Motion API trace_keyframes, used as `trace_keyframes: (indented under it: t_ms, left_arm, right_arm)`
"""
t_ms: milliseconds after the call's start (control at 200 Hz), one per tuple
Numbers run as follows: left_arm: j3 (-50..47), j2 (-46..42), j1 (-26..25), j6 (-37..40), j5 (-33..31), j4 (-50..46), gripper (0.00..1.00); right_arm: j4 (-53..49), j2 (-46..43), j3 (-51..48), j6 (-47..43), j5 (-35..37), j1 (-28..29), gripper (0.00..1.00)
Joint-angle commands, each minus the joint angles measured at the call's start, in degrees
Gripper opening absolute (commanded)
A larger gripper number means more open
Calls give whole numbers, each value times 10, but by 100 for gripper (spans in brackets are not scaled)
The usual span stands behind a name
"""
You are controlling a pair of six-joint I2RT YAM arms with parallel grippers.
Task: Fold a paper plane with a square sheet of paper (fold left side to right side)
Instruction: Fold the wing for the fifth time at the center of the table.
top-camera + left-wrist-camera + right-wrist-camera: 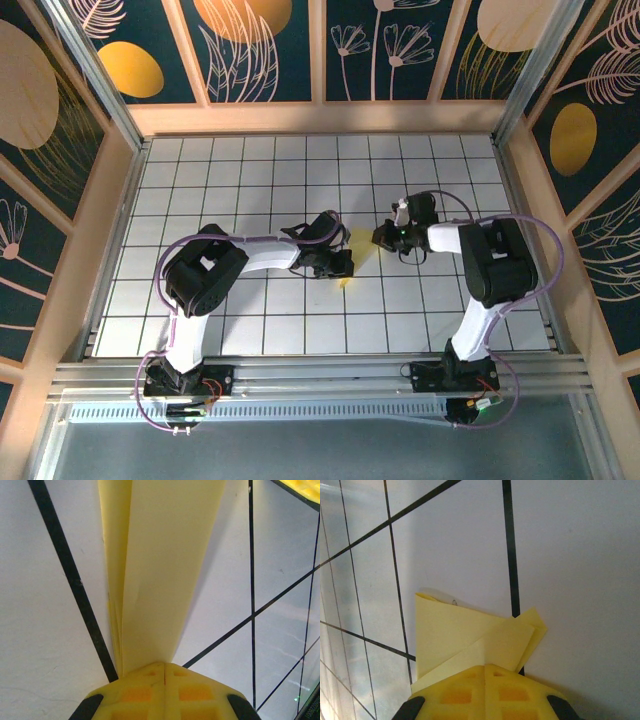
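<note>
The yellow paper (pixel 346 281) is folded into a slim, creased paper plane and lies between my two grippers at the middle of the grid mat. In the left wrist view it is a long narrow strip (pixel 160 570) with stacked layers along its left edge, running up from my left gripper (pixel 165 666), whose jaws are shut on its end. In the right wrist view the other end (pixel 465 635) shows overlapping triangular flaps, and my right gripper (pixel 485 667) is shut on it. From above, the left gripper (pixel 343 265) and right gripper (pixel 382 238) stand about one tile apart, with much of the paper showing between them.
The white mat with black grid lines (pixel 250 170) covers the table. Wooden walls (pixel 320 118) with dark painted panels close in the back and both sides. An aluminium rail (pixel 320 375) with the arm bases runs along the near edge.
</note>
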Motion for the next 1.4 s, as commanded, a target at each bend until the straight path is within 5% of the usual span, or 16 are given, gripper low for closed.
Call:
trace_keyframes:
  t_ms: [0,460,711,1026,1396]
  left_arm:
    - [-16,30,-1,6,-23,-81,0]
    - [-17,29,-2,6,-23,-78,0]
    - [-19,28,-2,6,-24,-77,0]
    - [-19,25,-2,6,-25,-76,0]
    - [-20,24,-1,7,-26,-76,0]
  right_arm:
    - [7,28,28,-18,58,-32,0]
    - [-23,66,95,-32,39,-80,0]
    - [-51,3,97,-31,34,-81,0]
    - [0,-123,-50,79,9,21,0]
    - [39,-79,-64,134,13,103,0]
